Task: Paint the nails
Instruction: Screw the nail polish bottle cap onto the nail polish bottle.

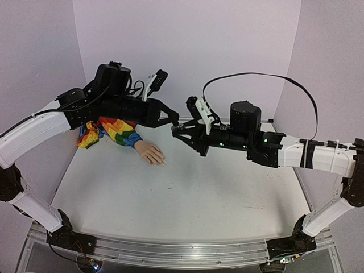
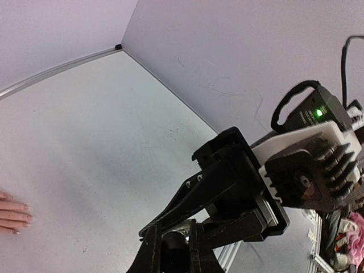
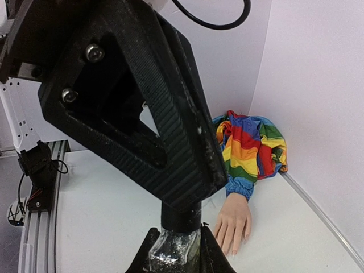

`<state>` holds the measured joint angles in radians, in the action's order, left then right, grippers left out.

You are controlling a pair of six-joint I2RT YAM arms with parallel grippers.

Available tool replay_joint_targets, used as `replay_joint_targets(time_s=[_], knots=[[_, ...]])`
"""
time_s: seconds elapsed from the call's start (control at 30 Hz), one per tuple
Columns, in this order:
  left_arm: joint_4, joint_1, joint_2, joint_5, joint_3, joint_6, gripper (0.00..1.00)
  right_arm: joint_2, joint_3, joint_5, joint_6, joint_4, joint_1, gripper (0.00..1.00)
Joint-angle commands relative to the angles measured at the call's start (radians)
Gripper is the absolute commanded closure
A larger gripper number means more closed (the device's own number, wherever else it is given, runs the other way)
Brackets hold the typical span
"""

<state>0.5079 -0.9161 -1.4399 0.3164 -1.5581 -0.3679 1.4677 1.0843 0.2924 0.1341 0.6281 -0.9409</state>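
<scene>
my left pincer (image 1: 174, 121) is clamped narrow on the dark cap (image 3: 181, 217) of the little bottle (image 3: 175, 253). my right pincer (image 1: 178, 131) is closed on the bottle's glittery body from the other side. the two meet nose to nose in the air above the back of the desk (image 1: 199, 199), near its middle. the fake hand (image 1: 151, 153) lies flat toward the back left corner, its rainbow sleeve (image 1: 114, 129) bunched into that corner and its fingers pointing to the front right. the nails (image 3: 230, 249) are too small for me to say whether any carry colour.

what worries me: if i twist the cap and my right grip is weak, the bottle may turn with it, or slide out and spill on the desk. drawing the brush out crooked could scrape the neck and drip. the hand looks loose, so a heavy dab may push it away rather than paint it. my arms are very close; a careless swing could knock them together.
</scene>
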Motion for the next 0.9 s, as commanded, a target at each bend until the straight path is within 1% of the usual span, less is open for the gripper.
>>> replay_joint_targets(time_s=[0.0,0.07,0.1,0.13,0.17,0.2,0.23,0.27,0.37,0.47,0.5,0.53,0.57,0.6,0.67,0.77,0.83,0.87], knots=[[-0.152,-0.023,0.029,0.429,0.032,0.228,1.00,-0.046,0.051,0.247,-0.060,0.088,0.013,1.00],[-0.240,-0.023,0.063,0.646,0.100,0.316,1.00,-0.055,0.060,0.500,-0.101,0.107,0.031,1.00],[-0.274,-0.023,0.076,0.762,0.120,0.354,1.00,-0.051,0.073,0.651,-0.122,0.122,0.034,1.00],[-0.280,-0.022,0.082,0.845,0.120,0.393,1.00,-0.040,0.099,0.779,-0.186,0.137,0.034,1.00],[-0.282,-0.022,0.082,0.890,0.110,0.415,1.00,-0.022,0.127,0.896,-0.266,0.176,0.033,1.00],[-0.280,-0.017,0.076,0.943,0.095,0.427,1.00,-0.007,0.145,0.970,-0.350,0.227,0.024,1.00],[-0.277,-0.008,0.065,0.986,0.074,0.430,1.00,-0.003,0.144,1.009,-0.407,0.291,0.012,1.00],[-0.277,0.000,0.049,1.017,0.048,0.428,1.00,-0.010,0.131,1.010,-0.426,0.319,0.003,1.00],[-0.276,0.005,0.037,1.034,0.024,0.431,1.00,-0.034,0.085,0.951,-0.407,0.323,-0.003,1.00],[-0.276,0.008,0.044,0.984,0.028,0.402,1.00,-0.052,0.050,0.872,-0.354,0.314,0.002,1.00],[-0.276,0.011,0.055,0.944,0.034,0.382,0.93,-0.054,0.045,0.839,-0.331,0.297,0.006,1.00],[-0.267,0.013,0.066,0.886,0.039,0.352,0.79,-0.057,0.041,0.796,-0.294,0.263,0.011,1.00],[-0.244,0.016,0.079,0.816,0.044,0.335,0.63,-0.060,0.038,0.752,-0.254,0.226,0.016,1.00],[-0.216,0.018,0.096,0.760,0.049,0.329,0.52,-0.064,0.039,0.694,-0.198,0.172,0.016,1.00],[-0.149,0.019,0.134,0.588,0.064,0.315,0.31,-0.066,0.040,0.584,-0.082,0.104,0.016,1.00],[-0.044,0.019,0.158,0.347,0.069,0.241,0.25,-0.048,0.035,0.420,0.000,0.070,0.016,1.00],[0.016,0.019,0.145,0.230,0.052,0.166,0.23,-0.028,0.045,0.340,0.038,0.042,0.017,1.00],[0.045,0.019,0.138,0.187,0.045,0.132,0.20,-0.021,0.047,0.304,0.049,0.039,0.016,1.00]])
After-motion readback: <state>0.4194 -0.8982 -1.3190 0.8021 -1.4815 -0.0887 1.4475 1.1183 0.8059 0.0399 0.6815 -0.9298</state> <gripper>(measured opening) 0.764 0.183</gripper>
